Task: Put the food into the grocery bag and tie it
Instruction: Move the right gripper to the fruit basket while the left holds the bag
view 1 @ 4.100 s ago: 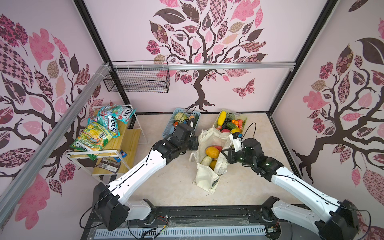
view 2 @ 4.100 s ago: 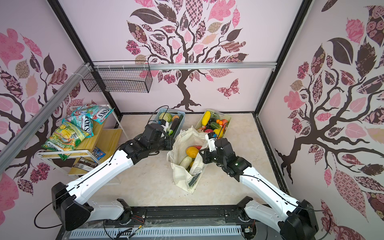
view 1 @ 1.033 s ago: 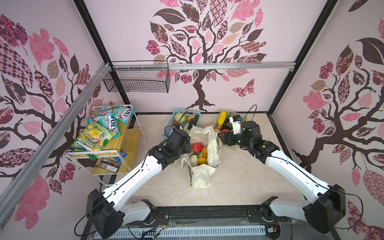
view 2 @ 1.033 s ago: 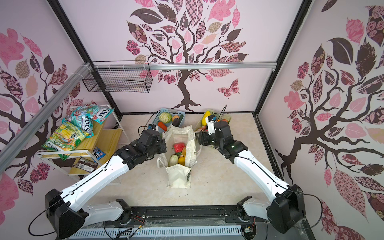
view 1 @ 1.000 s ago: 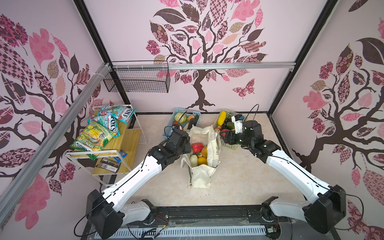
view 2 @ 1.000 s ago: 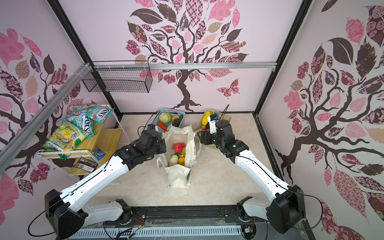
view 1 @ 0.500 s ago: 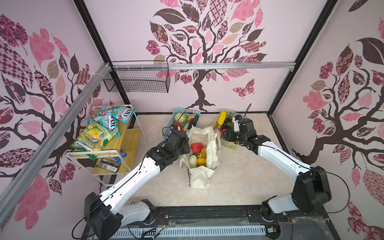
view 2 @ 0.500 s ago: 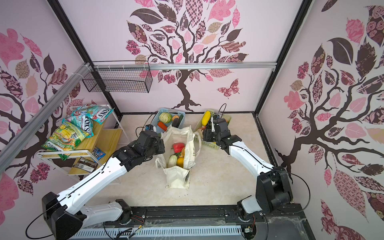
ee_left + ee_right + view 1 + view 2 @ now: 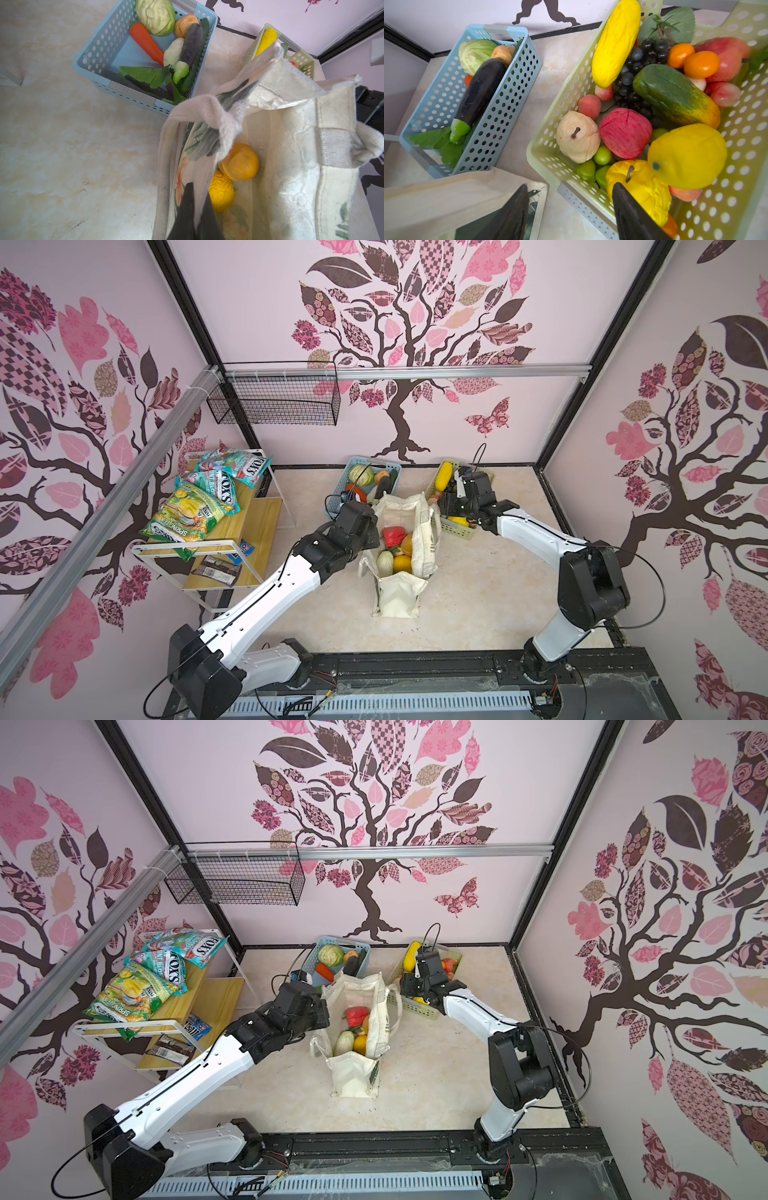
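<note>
From my console, the marbled beige tabletop (image 9: 478, 593) fills the cell floor. A wooden shelf rack (image 9: 253, 526) stands at its left edge, carrying snack packets (image 9: 187, 514).

The grocery bag (image 9: 399, 597) stands upright mid-table in both top views, mouth open and straps loose. It sits just in front of two baskets. The light blue basket (image 9: 395, 470) is behind its left corner, and the pale green basket (image 9: 459, 529) is just beside its right rim.

My left gripper (image 9: 198, 194) is clamped tight on the bag's left rim. The left wrist view shows cream fabric pinched between the two dark fingers.

My right gripper (image 9: 569, 187) hangs with jaws spread and nothing between them, over the near corner of the pale green basket. One finger sits above the bag's edge and the other above a yellow apple (image 9: 641, 187). I cannot tell whether that finger touches the apple.

Some food lies inside the bag: a red pepper (image 9: 393, 534), an orange fruit (image 9: 407, 545), a pale green-white piece (image 9: 384, 561) and a yellow-orange fruit (image 9: 402, 564).

The blue basket holds a cabbage (image 9: 155, 16), an aubergine (image 9: 191, 45) and a carrot (image 9: 145, 41).

The green basket holds a long yellow fruit (image 9: 616, 41), a green-to-orange mango (image 9: 675, 95), a big lemon-yellow fruit (image 9: 689, 155), a red apple (image 9: 626, 129), a pale pear (image 9: 577, 137) and dark grapes (image 9: 637, 62).
</note>
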`<control>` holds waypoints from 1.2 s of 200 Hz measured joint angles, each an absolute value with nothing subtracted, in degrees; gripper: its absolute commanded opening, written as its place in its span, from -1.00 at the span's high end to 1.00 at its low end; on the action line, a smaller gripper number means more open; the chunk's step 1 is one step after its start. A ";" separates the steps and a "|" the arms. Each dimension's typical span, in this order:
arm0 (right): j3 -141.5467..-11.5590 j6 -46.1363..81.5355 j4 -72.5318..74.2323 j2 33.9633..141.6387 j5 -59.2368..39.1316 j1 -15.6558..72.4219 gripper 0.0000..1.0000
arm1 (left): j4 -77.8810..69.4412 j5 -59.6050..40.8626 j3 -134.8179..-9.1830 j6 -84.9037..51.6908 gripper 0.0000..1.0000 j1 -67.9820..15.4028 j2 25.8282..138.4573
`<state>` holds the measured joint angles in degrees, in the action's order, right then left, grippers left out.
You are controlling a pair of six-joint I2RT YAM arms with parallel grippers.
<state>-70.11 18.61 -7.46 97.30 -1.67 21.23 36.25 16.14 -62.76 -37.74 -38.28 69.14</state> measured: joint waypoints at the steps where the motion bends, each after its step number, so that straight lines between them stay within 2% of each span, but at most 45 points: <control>1: -70.22 18.63 -7.46 97.41 -1.69 21.23 -0.34 | 36.25 16.14 -62.76 -37.74 1.00 -38.28 69.14; 89: -80.62 17.61 -7.99 110.21 -1.69 21.23 -0.35 | 36.53 15.35 -62.76 -37.28 1.00 -38.28 68.66; 240: -87.83 14.72 -11.60 119.66 -2.44 21.23 -0.41 | 36.51 14.87 -62.76 -37.10 1.00 -38.28 68.66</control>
<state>-87.83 14.72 -11.60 119.66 -2.44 21.23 36.51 14.87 -62.76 -37.10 -38.28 68.66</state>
